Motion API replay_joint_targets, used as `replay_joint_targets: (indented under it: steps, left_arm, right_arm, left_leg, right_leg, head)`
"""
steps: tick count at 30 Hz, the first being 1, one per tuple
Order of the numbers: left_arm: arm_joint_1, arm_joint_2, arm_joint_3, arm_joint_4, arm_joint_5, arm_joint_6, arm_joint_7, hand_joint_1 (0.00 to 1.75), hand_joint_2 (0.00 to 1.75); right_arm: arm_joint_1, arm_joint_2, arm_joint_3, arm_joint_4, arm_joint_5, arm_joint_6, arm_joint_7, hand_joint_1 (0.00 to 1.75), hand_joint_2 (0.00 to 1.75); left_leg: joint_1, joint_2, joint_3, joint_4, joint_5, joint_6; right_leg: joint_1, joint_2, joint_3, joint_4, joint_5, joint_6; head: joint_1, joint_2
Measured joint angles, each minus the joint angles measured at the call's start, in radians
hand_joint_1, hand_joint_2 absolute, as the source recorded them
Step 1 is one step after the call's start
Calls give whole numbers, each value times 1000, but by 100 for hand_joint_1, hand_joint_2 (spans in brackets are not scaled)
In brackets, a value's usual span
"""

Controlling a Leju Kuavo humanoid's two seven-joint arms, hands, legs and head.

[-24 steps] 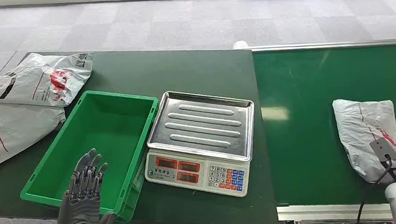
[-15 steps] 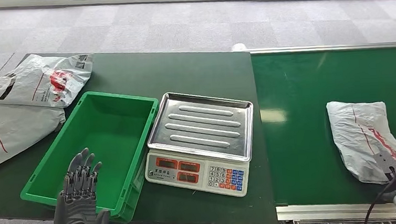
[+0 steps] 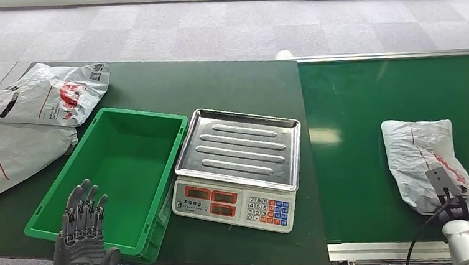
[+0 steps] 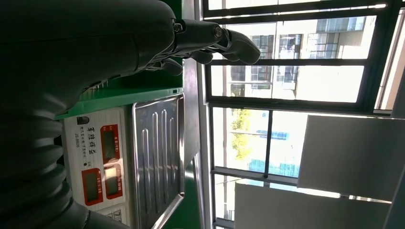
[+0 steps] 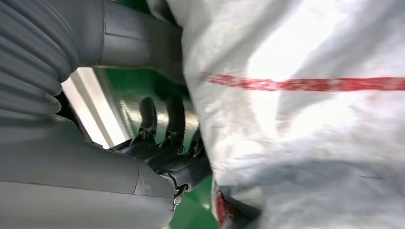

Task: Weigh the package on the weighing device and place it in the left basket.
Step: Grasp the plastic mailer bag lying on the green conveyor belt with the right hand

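Nearest us, at the table's front edge, our left hand (image 3: 81,246) hangs released, fingers spread, before the green basket (image 3: 53,210). At the belt's (image 3: 359,161) near right, our right hand (image 3: 468,213) meets the package (image 3: 421,157); its fingers (image 5: 174,119) reach under the bag, though we cannot tell if they grip. That package lies with its long axis running away from us. We judge the scale (image 3: 239,148) sits well left of it.

grey carpet tile floor (image 3: 224,27), dark green bench (image 3: 216,77), big dark-framed windows (image 4: 286,95), bright daylight outside
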Motion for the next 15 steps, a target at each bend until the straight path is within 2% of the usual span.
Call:
replay_joint_targets:
  steps: [2,8,15]
  left_arm:
    - [2,4,-4,0,1,3,-2,0,175]
    - [8,9,-9,-4,-1,15,1,0,175]
    - [13,10,-10,-8,-1,16,2,0,175]
  right_arm:
    - [1,7,28,-23,-22,-27,0,0,175]
    - [43,21,127,-205,-44,-68,76,0,175]
    - [71,24,176,-338,-54,-78,91,0,175]
  left_leg:
    - [0,0,0,0,0,0]
    - [0,0,-2,0,0,0]
    - [-1,-1,-3,0,0,0]
  right_leg:
    - [0,0,0,0,0,0]
    - [0,0,-3,0,0,0]
    - [-1,0,-3,0,0,0]
  head:
    - [0,0]
    - [0,0]
    - [0,0]
